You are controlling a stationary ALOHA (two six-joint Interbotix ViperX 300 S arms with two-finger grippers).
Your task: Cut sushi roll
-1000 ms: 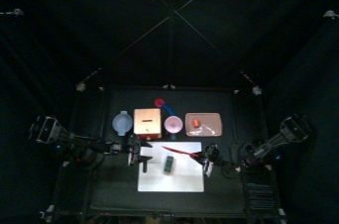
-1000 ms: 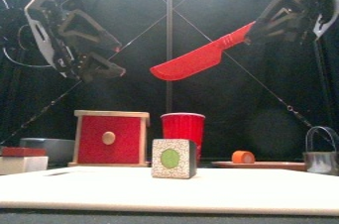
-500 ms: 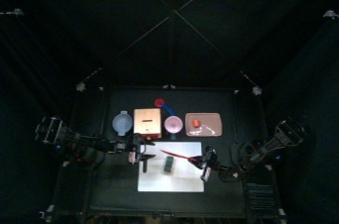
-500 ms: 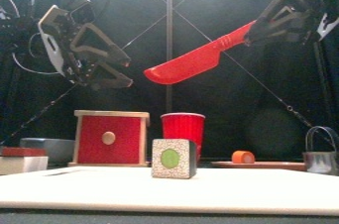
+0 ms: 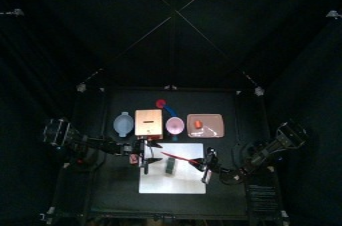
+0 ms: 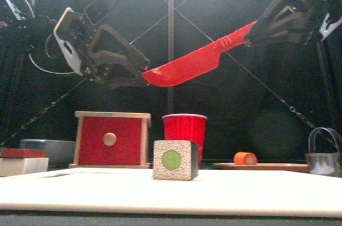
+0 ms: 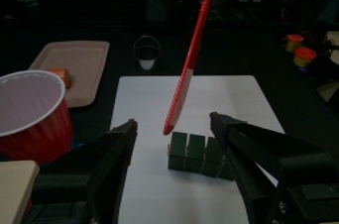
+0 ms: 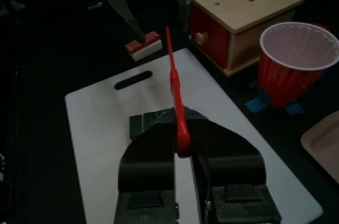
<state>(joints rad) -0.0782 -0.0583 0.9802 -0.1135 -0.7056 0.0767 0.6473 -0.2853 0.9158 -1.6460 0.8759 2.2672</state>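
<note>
Below both raised hands, the sushi roll [image 6: 174, 159] is sitting on the white cutting board [image 7: 252, 104], a short dark block whose cut end is showing pale rice around a green centre in the front view. From the left wrist camera it is lying just beyond and between the left hand's [image 7: 172, 130] fingers, which are standing spread wide with nothing between them. That left hand [image 6: 114, 58] is hanging in the air above the board, well clear of the roll.

The right hand [image 8: 176, 147] is gripping the handle end of a red knife [image 6: 201, 57], jaws closed tightly on it. The blade is slanting down from this hand toward the left hand, its tip ending just beside the left hand's fingers in the front view, and in the left wrist view the tip is hovering over the board close to the roll without touching it.

Farther from the hands, a red cup [image 6: 185, 129] is standing behind the roll, with a wooden box [image 6: 111, 139] having a red face beside it. Both are resting on the black counter [image 5: 247, 120].
</note>
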